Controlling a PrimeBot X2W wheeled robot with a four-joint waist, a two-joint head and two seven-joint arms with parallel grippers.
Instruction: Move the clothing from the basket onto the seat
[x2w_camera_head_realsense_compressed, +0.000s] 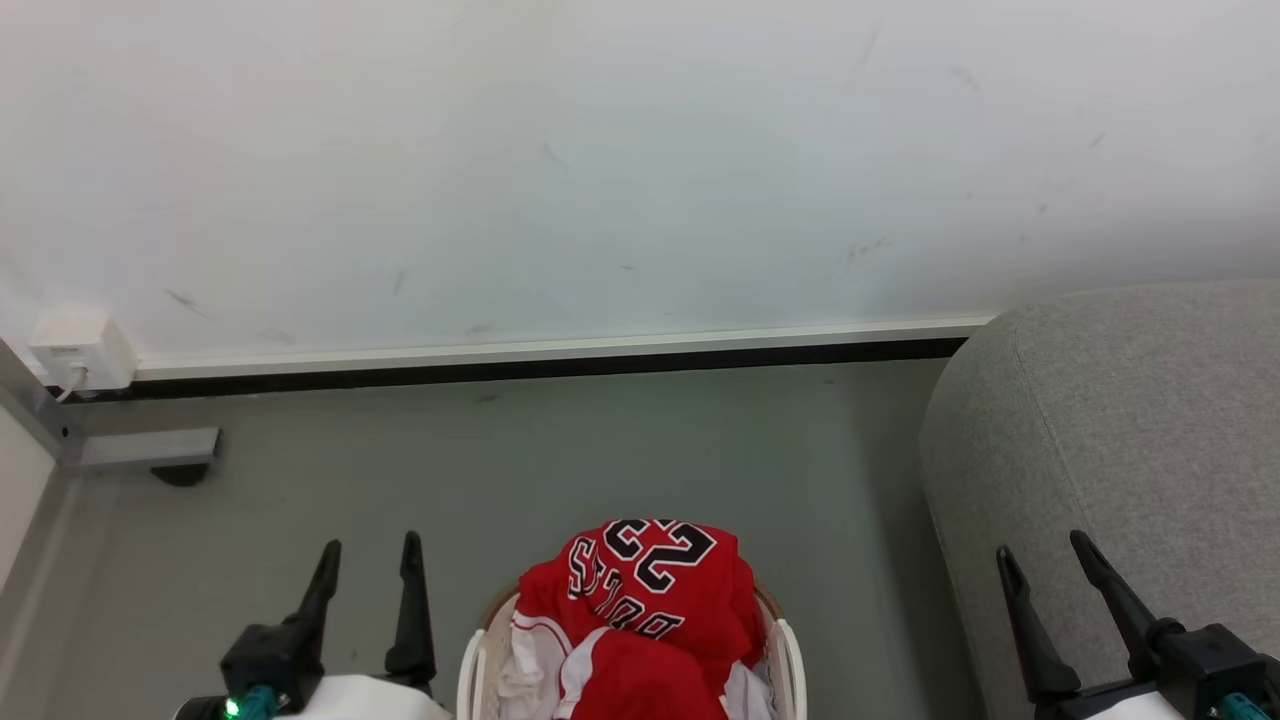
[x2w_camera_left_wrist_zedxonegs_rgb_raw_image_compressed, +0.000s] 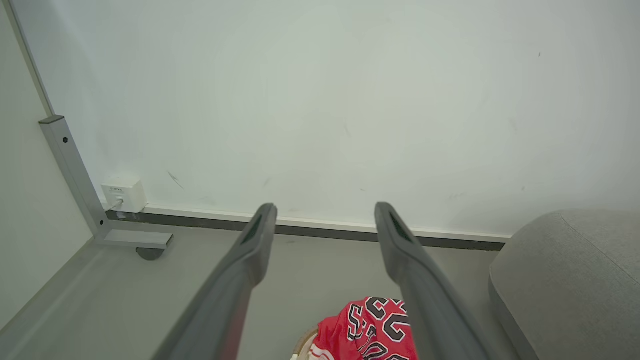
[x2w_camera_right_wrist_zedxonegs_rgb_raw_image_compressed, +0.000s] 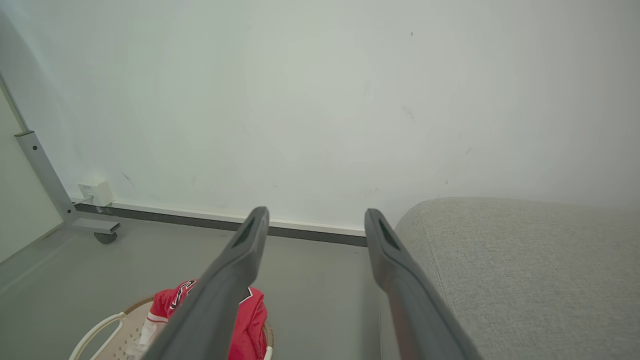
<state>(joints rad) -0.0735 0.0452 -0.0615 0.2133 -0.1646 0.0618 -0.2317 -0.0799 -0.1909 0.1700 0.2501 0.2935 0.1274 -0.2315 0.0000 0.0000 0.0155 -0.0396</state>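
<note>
**Clothing of soft red fabric piled in rounded cream-white plastic basket, both claws empty**

Nearest the robot, the left claw is seen at the lower left of the head view. Its two long dark fingers are spread wide apart and nothing is held between them. The right claw is held the same way at the lower right, likewise gripping nothing.

Between the two claws, and apart from both, the basket is set on the grey floor. Its brown rim and small holes are shown in the right wrist view. The clothing is heaped above that rim, with a black-and-white number 23 and lettering turned uppermost and white trim lower down.

To the basket's right, across a strip of floor, the seat is found: a large light-grey woven-fabric sofa with rounded edges.

Farther off, a dark skirting strip is run along the foot of a scuffed white wall. At the far left, a small white socket box is fixed beside a grey metal frame leg.
</note>
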